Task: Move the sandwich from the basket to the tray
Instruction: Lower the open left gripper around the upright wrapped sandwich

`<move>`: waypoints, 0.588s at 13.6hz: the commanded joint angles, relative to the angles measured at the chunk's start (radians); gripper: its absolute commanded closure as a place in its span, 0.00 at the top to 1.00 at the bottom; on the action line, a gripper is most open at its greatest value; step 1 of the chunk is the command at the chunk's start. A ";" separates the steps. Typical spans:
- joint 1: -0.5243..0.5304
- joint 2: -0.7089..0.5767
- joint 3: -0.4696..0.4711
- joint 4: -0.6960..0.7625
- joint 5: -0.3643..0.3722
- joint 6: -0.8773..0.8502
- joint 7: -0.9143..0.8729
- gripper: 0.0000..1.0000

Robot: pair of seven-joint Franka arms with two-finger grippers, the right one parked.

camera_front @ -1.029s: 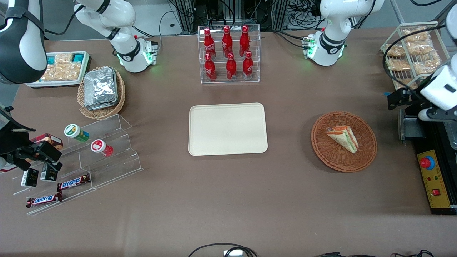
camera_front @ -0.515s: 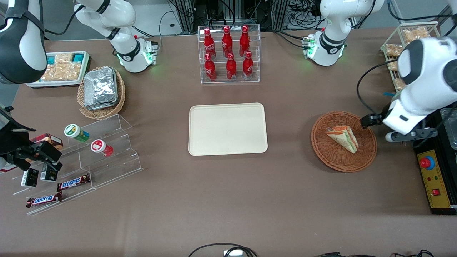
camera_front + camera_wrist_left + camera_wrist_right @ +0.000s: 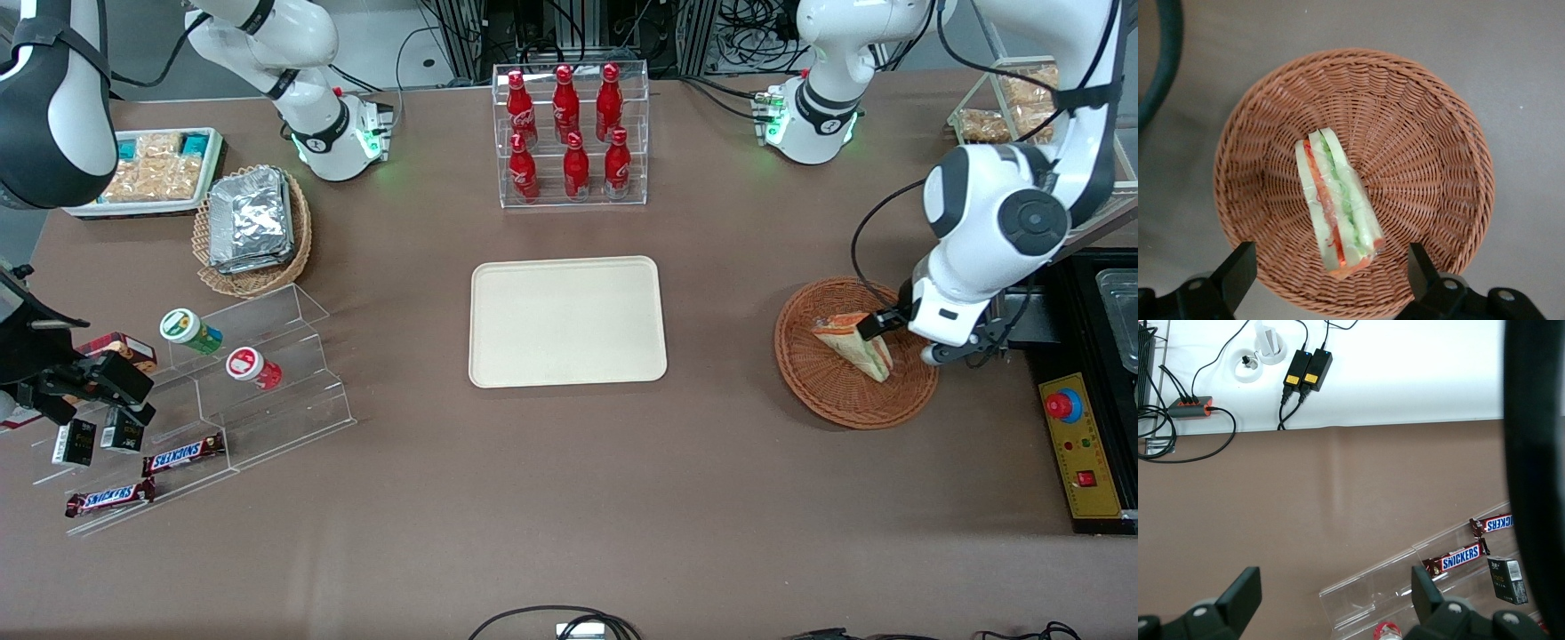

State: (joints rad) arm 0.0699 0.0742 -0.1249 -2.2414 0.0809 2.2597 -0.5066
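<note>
Gripper (image 3: 1328,270) poised above the basket (image 3: 822,391), its fingers (image 3: 1238,267) spread wide — one to each side of the sandwich (image 3: 1336,203), neither touching it. The sandwich lies in the basket, filling edge up. The tray (image 3: 567,321) sits well apart, in the middle of the table.

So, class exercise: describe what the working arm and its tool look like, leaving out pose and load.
The working arm has glossy white rounded shells with dark grey round joint caps, and a black cable loops along it. Its base glows green. The tool, above the sandwich in the basket, has two black fingers, standing open.
</note>
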 commanded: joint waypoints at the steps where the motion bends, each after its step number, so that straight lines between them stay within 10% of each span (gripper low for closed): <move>1: -0.021 0.030 0.001 -0.027 0.014 0.064 -0.104 1.00; 8: -0.016 0.070 0.005 -0.107 0.019 0.188 -0.185 1.00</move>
State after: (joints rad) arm 0.0535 0.1447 -0.1245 -2.3140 0.0814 2.4020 -0.6487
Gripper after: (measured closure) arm 0.000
